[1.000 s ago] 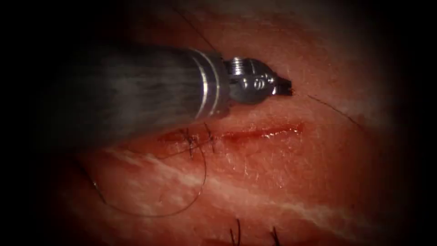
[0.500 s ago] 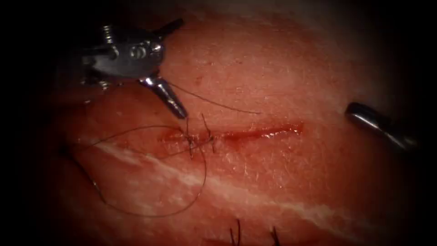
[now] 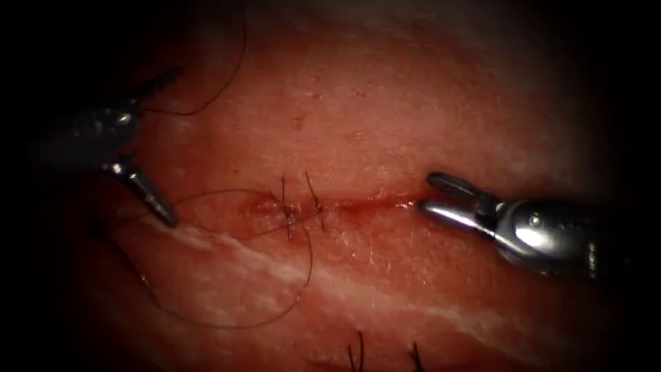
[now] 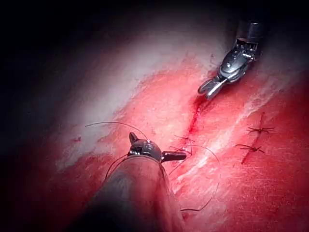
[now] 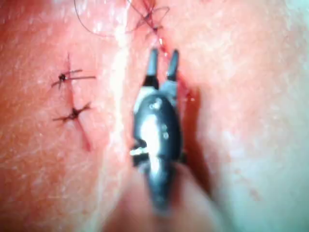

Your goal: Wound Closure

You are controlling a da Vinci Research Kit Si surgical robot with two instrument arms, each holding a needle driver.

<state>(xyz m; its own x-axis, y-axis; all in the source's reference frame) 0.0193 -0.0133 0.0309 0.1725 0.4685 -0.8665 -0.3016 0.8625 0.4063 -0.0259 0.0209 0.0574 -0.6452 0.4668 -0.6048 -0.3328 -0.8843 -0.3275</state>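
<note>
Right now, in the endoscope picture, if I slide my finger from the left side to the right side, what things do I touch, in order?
Left tool, jaws open → loop of thread → stitches on the cut → right tool, jaws open, holding nothing.

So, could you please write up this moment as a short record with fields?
Left gripper: jaws wide open, holding nothing, over the tissue left of the stitches.
Right gripper: jaws open, holding nothing, at the cut's right end.
Cut: left part closed with stitches; right part open, red fluid along it.
Thread: loose loop on the tissue below the stitches.
Needle: cannot tell where it is.
</note>
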